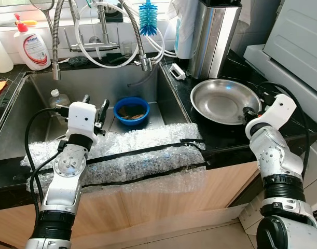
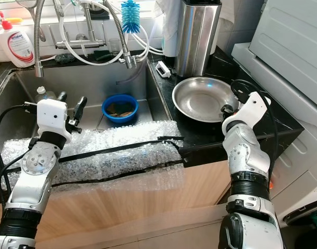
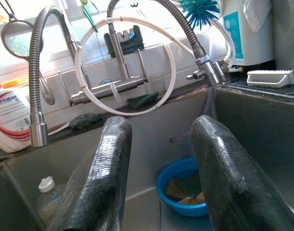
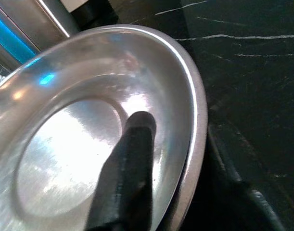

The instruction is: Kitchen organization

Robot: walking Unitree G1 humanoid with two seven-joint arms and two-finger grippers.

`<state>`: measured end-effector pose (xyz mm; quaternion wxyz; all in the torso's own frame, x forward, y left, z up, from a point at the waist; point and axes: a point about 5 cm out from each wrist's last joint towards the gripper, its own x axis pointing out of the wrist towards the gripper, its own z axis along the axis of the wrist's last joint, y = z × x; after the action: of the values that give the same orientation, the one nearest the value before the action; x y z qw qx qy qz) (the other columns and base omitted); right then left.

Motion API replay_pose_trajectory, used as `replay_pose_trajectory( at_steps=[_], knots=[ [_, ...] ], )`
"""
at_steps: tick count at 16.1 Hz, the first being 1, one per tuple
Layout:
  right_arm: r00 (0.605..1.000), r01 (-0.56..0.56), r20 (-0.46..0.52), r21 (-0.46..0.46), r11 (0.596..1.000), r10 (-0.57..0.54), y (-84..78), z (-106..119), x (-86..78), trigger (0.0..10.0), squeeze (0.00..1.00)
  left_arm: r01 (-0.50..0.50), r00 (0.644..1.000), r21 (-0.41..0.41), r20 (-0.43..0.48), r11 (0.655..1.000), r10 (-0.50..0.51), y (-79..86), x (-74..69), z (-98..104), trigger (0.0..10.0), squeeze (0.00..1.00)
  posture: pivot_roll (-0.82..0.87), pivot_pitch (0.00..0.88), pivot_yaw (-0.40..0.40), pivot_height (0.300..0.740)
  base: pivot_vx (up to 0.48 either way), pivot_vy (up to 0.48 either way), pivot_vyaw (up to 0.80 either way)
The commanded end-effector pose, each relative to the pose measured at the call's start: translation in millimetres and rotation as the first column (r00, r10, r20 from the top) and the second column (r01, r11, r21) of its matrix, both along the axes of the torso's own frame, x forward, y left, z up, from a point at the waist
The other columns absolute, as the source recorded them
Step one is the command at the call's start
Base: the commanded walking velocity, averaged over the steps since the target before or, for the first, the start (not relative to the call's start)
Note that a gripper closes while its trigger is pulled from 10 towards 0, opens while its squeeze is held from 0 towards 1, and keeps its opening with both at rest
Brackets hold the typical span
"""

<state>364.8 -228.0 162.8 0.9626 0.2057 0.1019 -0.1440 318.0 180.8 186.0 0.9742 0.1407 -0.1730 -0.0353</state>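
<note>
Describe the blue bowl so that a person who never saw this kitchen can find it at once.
Look into the steel sink below the tap with the looped white hose. The blue bowl sits on the sink floor near its right wall, past the bubble wrap. It is the sink's one blue thing; the neighbouring bottle is clear.

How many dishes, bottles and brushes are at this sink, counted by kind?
Bowls: 2, the blue bowl and the steel bowl
Bottles: 4, the soap bottle, the clear bottle, the white bottle at the left edge and the big white bottle with the blue label
Brushes: 2, the blue brush and the white brush
Total: 8
</note>
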Motion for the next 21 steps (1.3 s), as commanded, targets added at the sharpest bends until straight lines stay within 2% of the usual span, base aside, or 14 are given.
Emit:
replay_pose_trajectory(
  at_steps=[1, 3, 5, 7, 11, 12, 13, 14, 15, 16, 17, 19, 20, 21],
  knots=[
    [1.000, -0.010, -0.010, 0.010, 1.000, 0.010, 4.7, -1.7, 1.1, 0.0, 0.00, 0.007, 0.999, 0.018, 0.036, 1.000, -0.007, -0.8, -0.6, 7.4, 10.0, 0.00, 0.04, 0.000, -0.004, 0.740, 0.000, 0.000, 0.00],
    [0.999, -0.001, 0.034, 0.002, 1.000, 0.001, 6.5, 2.0, 1.7, 0.0, 0.00, 0.001, 0.998, 0.040, 0.059, 0.999, -0.003, -1.4, -1.2, 10.9, 10.0, 0.00, 0.04, 0.000, -0.004, 0.740, 0.000, 0.000, 0.00],
    [0.991, 0.019, 0.133, -0.004, 1.000, -0.018, 9.0, 11.7, 2.4, 0.0, 0.00, -0.014, 0.997, 0.050, 0.082, 0.999, 0.010, -0.5, -1.0, 15.1, 10.0, 0.00, 0.04, 0.000, -0.002, 0.740, 0.000, 0.000, 0.00],
    [0.960, 0.019, 0.278, 0.036, 0.999, -0.028, 14.9, 26.6, 1.4, 0.0, 0.00, -0.034, 0.993, 0.068, 0.114, 0.997, 0.026, -0.9, -1.2, 20.5, 10.0, 0.00, 0.04, 0.000, -0.002, 0.740, 0.000, 0.000, 0.00],
    [0.919, 0.016, 0.392, 0.066, 0.998, -0.041, 19.4, 32.9, -1.1, 0.0, 0.00, -0.067, 0.986, 0.077, 0.160, 0.995, 0.054, 1.7, -1.8, 29.2, 10.0, 0.00, 0.04, 0.000, -0.007, 0.740, 0.000, 0.000, 0.00],
    [0.900, 0.001, 0.434, 0.082, 0.997, -0.036, 22.1, 35.2, -2.3, 8.9, 0.00, -0.078, 0.982, 0.082, 0.176, 0.994, 0.062, 2.0, -2.4, 32.7, 10.0, 0.00, 0.04, 0.000, -0.008, 0.740, 0.000, 0.000, 0.00],
    [0.871, -0.018, 0.491, 0.093, 0.995, -0.030, 25.0, 40.0, -4.2, 10.0, 0.00, -0.085, 0.979, 0.083, 0.191, 0.993, 0.068, 2.3, -3.0, 37.1, 10.0, 0.00, 0.04, 0.000, -0.010, 0.740, 0.000, 0.000, 0.00],
    [0.853, -0.030, 0.521, 0.099, 0.995, -0.026, 26.5, 42.6, -5.2, 10.0, 0.00, -0.085, 0.978, 0.074, 0.197, 0.994, 0.068, 2.3, -3.4, 39.7, 10.0, 0.00, 0.04, 0.000, -0.010, 0.740, 0.000, 0.000, 0.00],
    [0.817, -0.074, 0.576, 0.050, 0.996, 0.032, 32.0, 47.1, -7.7, 10.0, 0.00, -0.040, 0.981, -0.046, 0.187, 0.998, 0.047, 2.9, -2.8, 46.1, 10.0, 0.00, 0.04, 0.000, -0.013, 0.740, 0.000, 0.000, 0.00],
    [0.796, -0.118, 0.599, 0.011, 0.993, 0.088, 38.3, 47.7, -9.6, 10.0, 0.00, -0.004, 0.982, -0.112, 0.185, 0.994, 0.025, 2.7, -2.4, 50.1, 10.0, 0.00, 0.05, 0.000, -0.013, 0.740, 0.000, 0.000, 0.00],
    [0.781, -0.173, 0.611, 0.011, 0.985, 0.130, 47.1, 45.5, -11.6, 10.0, 0.00, 0.040, 0.983, -0.179, 0.182, 0.983, -0.007, 1.3, -1.6, 54.8, 10.0, 0.00, 0.04, 0.000, -0.009, 0.740, 0.000, 0.000, 0.00],
    [0.764, -0.217, 0.625, 0.011, 0.976, 0.163, 56.1, 44.4, -13.6, 10.0, 0.00, 0.093, 0.982, -0.217, 0.179, 0.972, -0.054, -2.2, -1.1, 58.2, 10.0, 0.00, 0.05, 0.000, -0.007, 0.740, 0.000, 0.000, 0.00],
    [0.743, -0.287, 0.633, 0.007, 0.958, 0.218, 73.5, 43.9, -14.8, 10.0, 0.00, 0.197, 0.975, -0.317, 0.163, 0.928, -0.151, -8.5, -1.5, 56.5, 10.0, 0.00, 0.04, 0.000, -0.001, 0.740, 0.000, 0.000, 0.00],
    [0.730, -0.336, 0.636, 0.015, 0.942, 0.250, 82.9, 42.7, -15.7, 10.0, 0.00, 0.231, 0.971, -0.361, 0.148, 0.903, -0.189, -10.6, -2.5, 53.6, 10.0, 0.00, 0.04, 0.000, 0.000, 0.740, 0.000, 0.000, 0.00]
  ],
)
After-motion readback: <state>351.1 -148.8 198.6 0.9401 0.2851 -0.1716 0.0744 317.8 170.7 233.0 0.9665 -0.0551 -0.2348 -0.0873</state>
